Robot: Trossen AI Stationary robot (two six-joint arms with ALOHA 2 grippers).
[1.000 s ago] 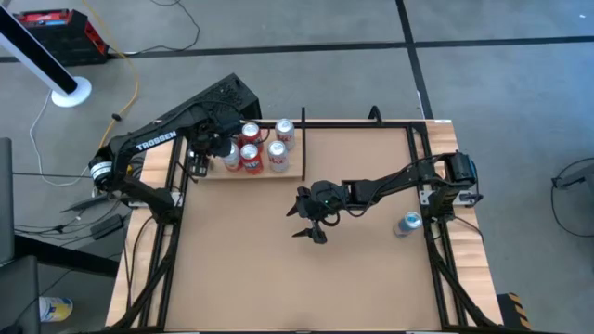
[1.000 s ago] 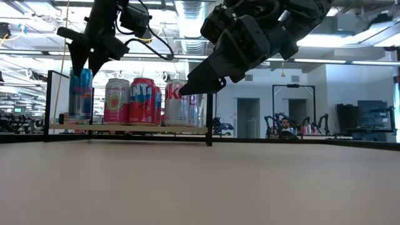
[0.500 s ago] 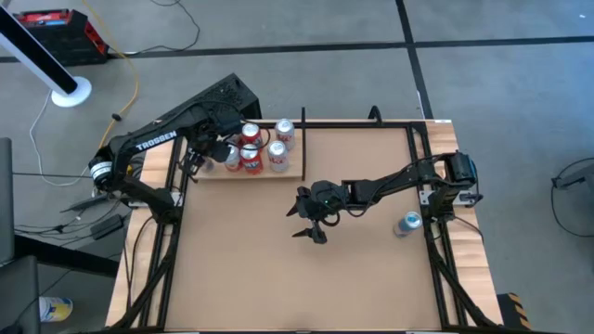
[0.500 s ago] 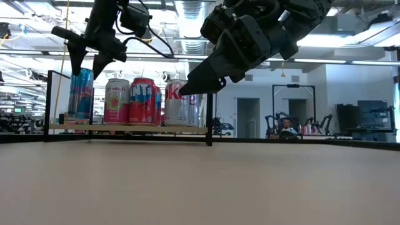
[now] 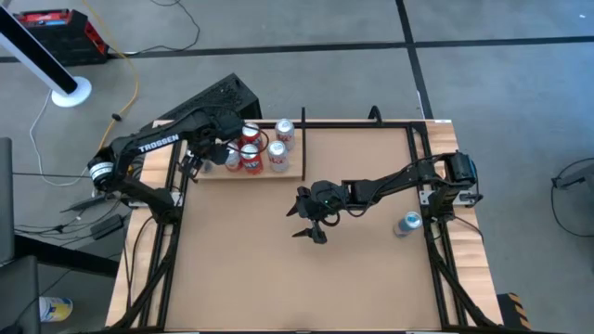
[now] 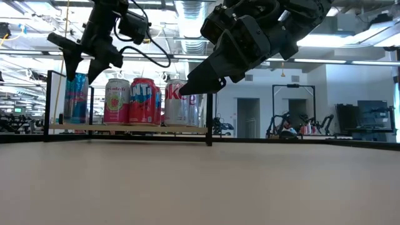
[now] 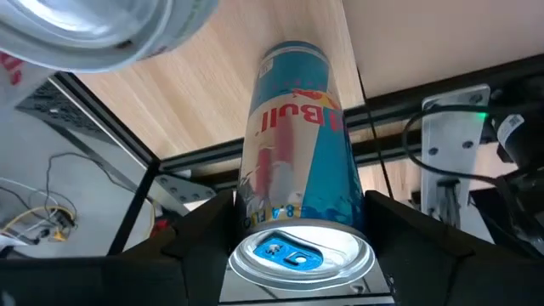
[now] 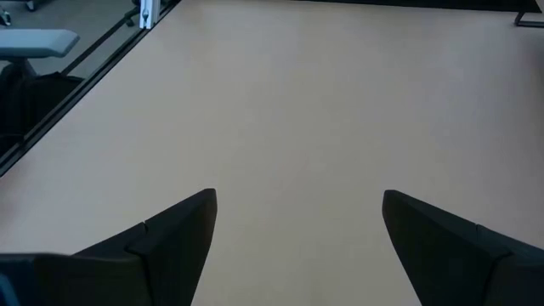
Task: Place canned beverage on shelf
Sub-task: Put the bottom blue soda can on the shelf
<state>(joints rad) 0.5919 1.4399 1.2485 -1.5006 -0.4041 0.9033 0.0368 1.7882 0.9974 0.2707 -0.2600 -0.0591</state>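
Evidently the release step: left gripper (image 6: 80,61) hangs just above the blue slim can (image 6: 76,98), fingers spread and clear of it. Can stands upright on the shelf (image 6: 128,127), at the end farthest from the shelf's black corner post (image 6: 209,119). In the left wrist view the fingers flank the can (image 7: 297,161) on both sides without touching; silver top and tab visible between them.

Judgement: placement looks done for this can. Next move calls for a straight lift away from the shelf, keeping the fingers wide so neither catches the rim or tips the tall, narrow can against its neighbour.

Shelf contents, counted from the blue can toward the post: a pink can (image 6: 116,100), a red can (image 6: 144,100), then pale cans (image 6: 178,103) partly hidden behind the right arm.

Right gripper (image 5: 306,221) waits over bare table (image 5: 241,269), away from the shelf, fingers apart, holding nothing. One more can (image 5: 408,222) stands at the table edge beyond it, far from the shelf.
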